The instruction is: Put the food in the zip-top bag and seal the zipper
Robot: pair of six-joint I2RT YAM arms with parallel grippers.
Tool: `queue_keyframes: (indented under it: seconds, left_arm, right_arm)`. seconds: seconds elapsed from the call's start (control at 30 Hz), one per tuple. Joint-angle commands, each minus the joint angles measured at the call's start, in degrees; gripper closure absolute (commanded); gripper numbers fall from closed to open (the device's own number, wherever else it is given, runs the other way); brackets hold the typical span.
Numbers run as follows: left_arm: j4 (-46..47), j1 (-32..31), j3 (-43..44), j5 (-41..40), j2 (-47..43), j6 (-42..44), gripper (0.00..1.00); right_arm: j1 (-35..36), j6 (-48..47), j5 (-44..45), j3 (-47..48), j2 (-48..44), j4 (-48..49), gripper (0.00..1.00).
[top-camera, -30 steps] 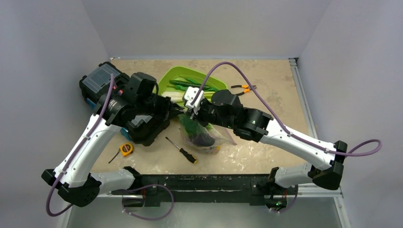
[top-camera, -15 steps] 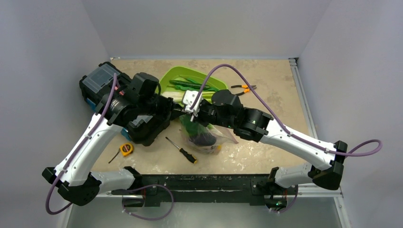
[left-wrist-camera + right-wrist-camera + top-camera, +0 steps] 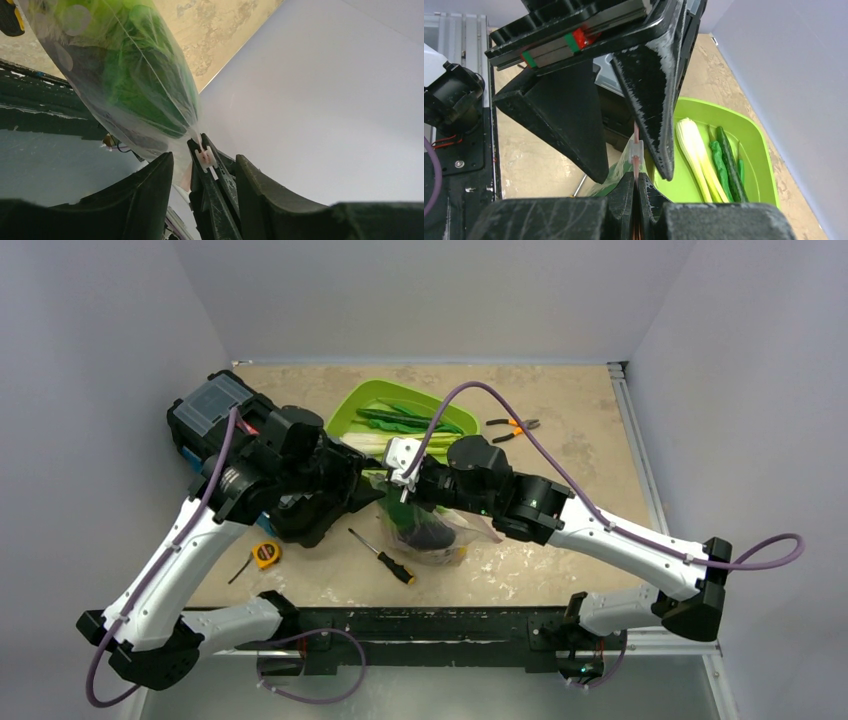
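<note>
At the upper left of the overhead view a black case [image 3: 215, 405] sits on the table [image 3: 580, 470], with a yellow tape measure [image 3: 265, 553] below it near the front edge. At centre, the left end effector [image 3: 368, 478] stands partly open, its fingers [image 3: 651, 75] apart on either side of the zipper [image 3: 636, 150] and closed on nothing. A screwdriver [image 3: 382, 555] lies just below. The right end effector [image 3: 636, 177] is pinched narrow on the top edge of the zip-top bag [image 3: 450, 530], which sags toward the table just right of the screwdriver, with green leafy and dark food [image 3: 425, 533] inside. Above it, the lime-green tray [image 3: 345, 415] holds bok choy [image 3: 691, 150] and green pods [image 3: 724, 162]. Pliers [image 3: 510, 427] lie right of the tray.
</note>
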Motion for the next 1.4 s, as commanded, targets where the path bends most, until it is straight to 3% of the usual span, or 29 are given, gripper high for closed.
queue_keyframes:
  seconds: [0.0,0.1,0.2,0.37,0.6,0.7,0.97,1.2,1.37]
  left_arm:
    - [0.2,-0.2,-1.1,1.2,-0.7,-0.7,0.57]
    - [1.2,-0.3,-1.6,-0.9,-1.7,-1.0,0.67]
    - [1.3,-0.2,-1.9,-1.1,-1.8,-1.4,0.7]
    - [0.5,0.1,-0.4,-3.6,-1.7,2.3,0.57]
    - [2.8,1.3,-2.5,-1.5,-2.7,0.1,0.59]
    - [3.7,1.5,-2.4,-1.0,-2.4,-0.5,0.65]
    - [3.4,1.5,-2.3,-2.3,-2.3,0.2,1.0]
    - [2.9,1.9,-1.2,-2.7,-2.2,0.7,1.0]
    - [2.6,2.0,-1.2,-2.2,-2.2,0.3,1.0]
  right_arm:
    - [0.2,0.0,0.9,1.7,-1.9,5.7,1.0]
    - [0.2,-0.1,0.7,2.3,-1.6,5.2,1.0]
    - [0.3,-0.2,0.3,2.4,-1.6,4.7,1.0]
    - [0.2,-0.4,0.3,2.3,-2.0,4.1,1.0]
    - [0.2,-0.3,-0.1,2.6,-2.0,3.6,1.0]
    - [0.2,-0.5,-0.3,3.2,-1.5,3.1,1.0]
    - [0.3,-0.6,-0.9,4.4,-1.0,0.4,0.99]
    - [0.2,-0.2,1.6,3.5,-2.8,-6.1,0.5]
    - [0.2,-0.1,2.8,1.1,-4.9,-6.7,0.45]
